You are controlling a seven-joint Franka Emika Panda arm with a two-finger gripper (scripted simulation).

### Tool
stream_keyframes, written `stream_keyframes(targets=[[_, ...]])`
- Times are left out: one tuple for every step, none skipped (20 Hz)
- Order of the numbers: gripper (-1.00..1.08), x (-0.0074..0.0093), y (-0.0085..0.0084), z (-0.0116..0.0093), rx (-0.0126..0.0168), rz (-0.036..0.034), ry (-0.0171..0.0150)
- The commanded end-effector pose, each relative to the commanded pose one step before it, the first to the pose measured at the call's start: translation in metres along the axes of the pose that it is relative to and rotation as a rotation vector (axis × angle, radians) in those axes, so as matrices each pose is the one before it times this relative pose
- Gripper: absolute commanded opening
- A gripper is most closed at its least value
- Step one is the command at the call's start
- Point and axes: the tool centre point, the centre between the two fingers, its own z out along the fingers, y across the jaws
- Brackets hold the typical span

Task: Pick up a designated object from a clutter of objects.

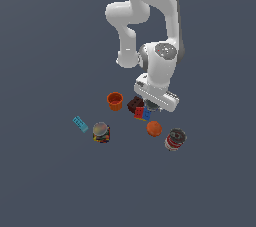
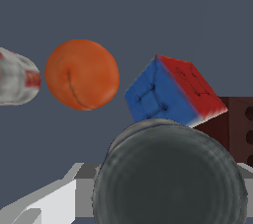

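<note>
The designated object, a squat dark grey disc-like can [image 2: 168, 178], fills the near part of the wrist view. My gripper [image 2: 170, 168] has a finger [image 2: 59, 193] against each side of it and looks shut on it. In the exterior view my gripper [image 1: 151, 105] is low in the clutter, next to the red-blue brick [image 1: 142, 114], and the hand hides the disc almost wholly. I cannot tell whether the disc still rests on the ground.
Around the gripper lie an orange cup [image 1: 115, 101], a dark brown brick [image 1: 134, 104], a red-labelled can [image 1: 175, 139], a multicoloured jar [image 1: 101, 132] and a cyan brick [image 1: 80, 124]. The wrist view shows the ball [image 2: 82, 74], the red-blue brick [image 2: 173, 92] and the brown brick [image 2: 234, 129] close by.
</note>
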Motion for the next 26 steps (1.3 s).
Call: stream_keyframes(targets=[[-1.0, 0.01413, 0.0196, -0.02001, 0.00064, 0.00212, -0.00073], [-1.0, 0.0057, 0.0077, -0.0084, 0.00033, -0.00001, -0.00036], [-1.0, 0.00576, 0.00776, -0.00851, 0.00034, -0.00001, -0.00035], [-1.0, 0.00576, 0.00774, -0.00852, 0.00035, -0.00001, -0.00034], [-1.0, 0.00575, 0.00772, -0.00852, 0.00035, -0.00001, -0.00034], [-1.0, 0.00576, 0.00771, -0.00854, 0.00036, -0.00001, -0.00033], [-1.0, 0.00577, 0.00771, -0.00854, 0.00036, -0.00001, -0.00033], [-1.0, 0.00579, 0.0077, -0.00855, 0.00036, 0.0, -0.00033], [-1.0, 0.00581, 0.00771, -0.00856, 0.00036, 0.00001, -0.00033], [-1.0, 0.00576, 0.00765, -0.00857, 0.0, 0.0, 0.0], [-1.0, 0.00587, 0.00774, -0.00857, 0.00035, 0.00005, -0.00033], [-1.0, 0.00581, 0.00766, -0.00859, 0.0, 0.0, 0.0], [-1.0, 0.00584, 0.00767, -0.00861, 0.0, 0.0, 0.0], [-1.0, 0.00588, 0.00768, -0.00862, 0.0, 0.0, 0.0], [-1.0, 0.00591, 0.00769, -0.00862, 0.0, 0.0, 0.0], [-1.0, 0.0061, 0.00784, -0.00851, 0.00004, 0.00042, -0.00025], [-1.0, 0.00594, 0.00763, -0.00856, 0.0, 0.0, 0.0], [-1.0, 0.00597, 0.00761, -0.0085, -0.00038, 0.00025, 0.00018], [-1.0, 0.00598, 0.00757, -0.00849, 0.0, 0.0, 0.0], [-1.0, 0.00599, 0.00751, -0.00844, -0.0004, 0.0002, 0.00021], [-1.0, 0.006, 0.00744, -0.00839, -0.0004, 0.00018, 0.00022], [-1.0, 0.00599, 0.00734, -0.00832, -0.00041, 0.00015, 0.00023], [-1.0, 0.00594, 0.00719, -0.00818, -0.00041, 0.00012, 0.00024], [-1.0, 0.00574, 0.00685, -0.00785, -0.00041, 0.0001, 0.00024], [-1.0, 0.00551, 0.0065, -0.00735, 0.0, 0.0, 0.0], [-1.0, 0.00511, 0.00592, -0.00692, -0.00058, 0.00009, 0.00036]])
